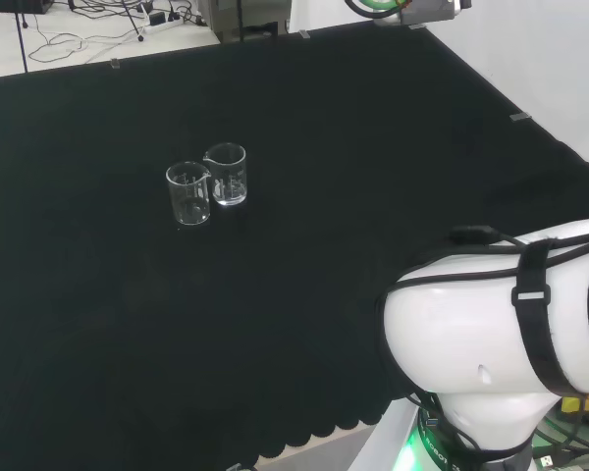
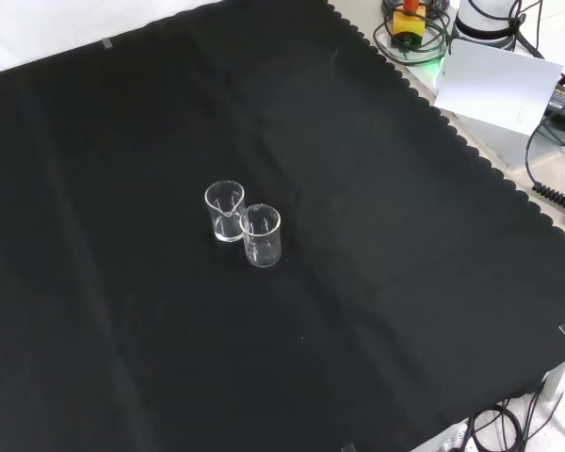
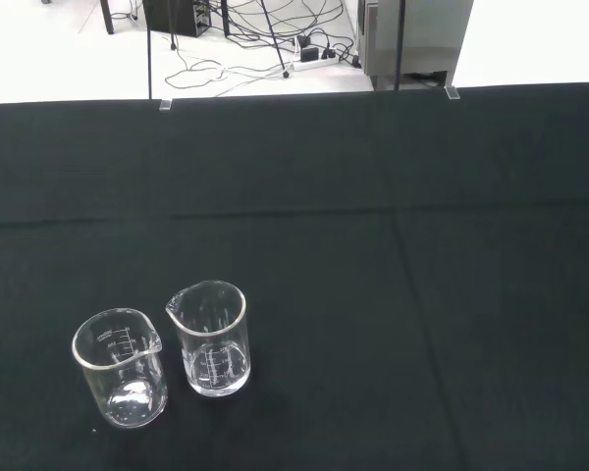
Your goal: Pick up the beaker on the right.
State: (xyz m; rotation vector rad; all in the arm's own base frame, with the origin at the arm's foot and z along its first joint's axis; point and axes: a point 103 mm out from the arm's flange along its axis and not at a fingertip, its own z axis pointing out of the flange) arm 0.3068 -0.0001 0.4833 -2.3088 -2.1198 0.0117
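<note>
Two clear glass beakers (image 1: pixel 188 193) (image 1: pixel 226 174) on one black cloth (image 1: pixel 324 245), both upright, side by side.

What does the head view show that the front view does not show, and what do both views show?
The head view alone has the arm's big white link with black straps at its lower right, and floor cables beyond the cloth's far edge. The front view alone clearly shows a flat white sheet and a yellow and red device past the scalloped edge. Both share the black cloth and two clear beakers standing upright, close together.
</note>
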